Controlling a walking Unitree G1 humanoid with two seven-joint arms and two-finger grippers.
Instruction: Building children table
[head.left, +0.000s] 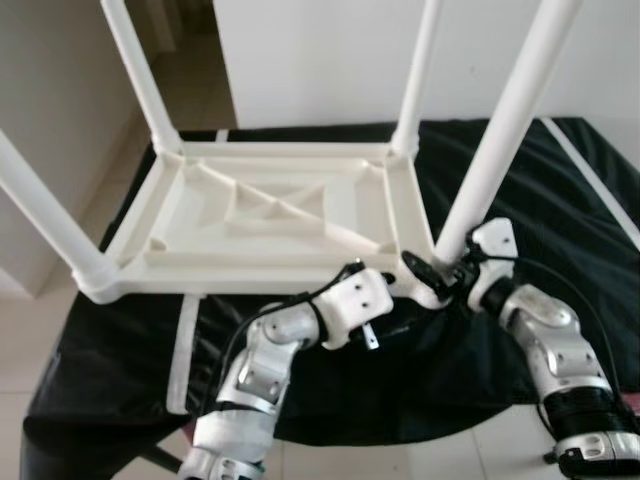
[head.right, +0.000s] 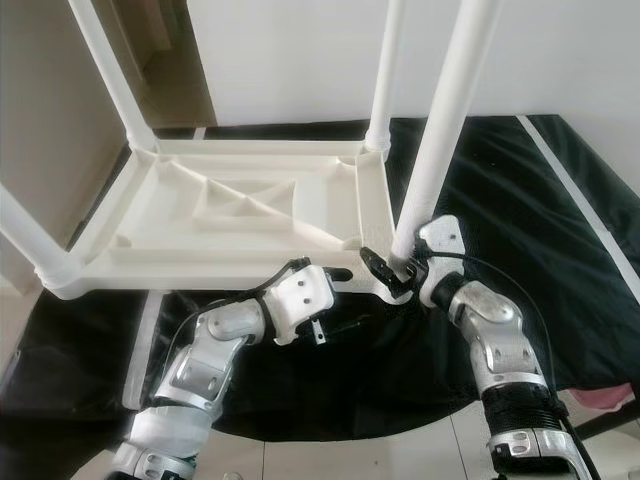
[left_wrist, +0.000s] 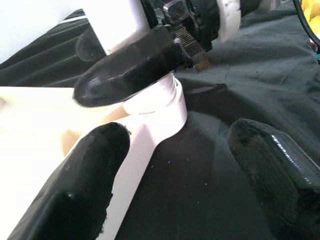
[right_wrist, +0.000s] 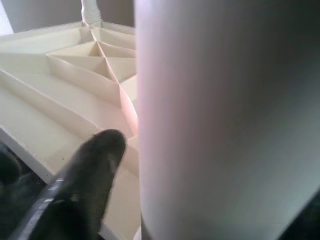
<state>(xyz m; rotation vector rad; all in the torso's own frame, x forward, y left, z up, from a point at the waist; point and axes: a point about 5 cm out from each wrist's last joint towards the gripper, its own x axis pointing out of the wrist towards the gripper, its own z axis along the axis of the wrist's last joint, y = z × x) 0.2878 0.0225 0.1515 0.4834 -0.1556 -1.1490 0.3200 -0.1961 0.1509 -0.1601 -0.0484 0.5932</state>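
Left tool (head.left: 392, 283) sits at the near edge of the desk, its black fingers (left_wrist: 95, 165) apart, straddling the near right corner socket of the white plastic children's table top (head.left: 270, 215). One finger lies on the pale underside of the top, the other over the black cloth (head.left: 560, 180), neither clamped on anything.

Right tool (head.right: 385, 270) is at the same corner, from the right. Its fingers are open around the base of the white round plastic leg (head.left: 500, 130), just above the socket; in the right wrist view the leg (right_wrist: 225, 120) is right against the camera, with one black finger (right_wrist: 85, 175) beside it.

Table top lies upside down on the black-cloth-covered desk, ribbed underside up with diagonal bracing ribs in the middle. It spans from the near edge toward the far edge, shifted to the left side of the desk. White tape strip (head.left: 183, 345) runs on the cloth under the near left part.

Four legs stand upright in the corner sockets: near left leg (head.left: 45, 225), far left leg (head.left: 140, 75), far right leg (head.left: 418, 75), and the near right one.

Beyond the far edge: white wall (head.left: 330, 50), with a tiled floor (head.left: 110, 190) to the left.
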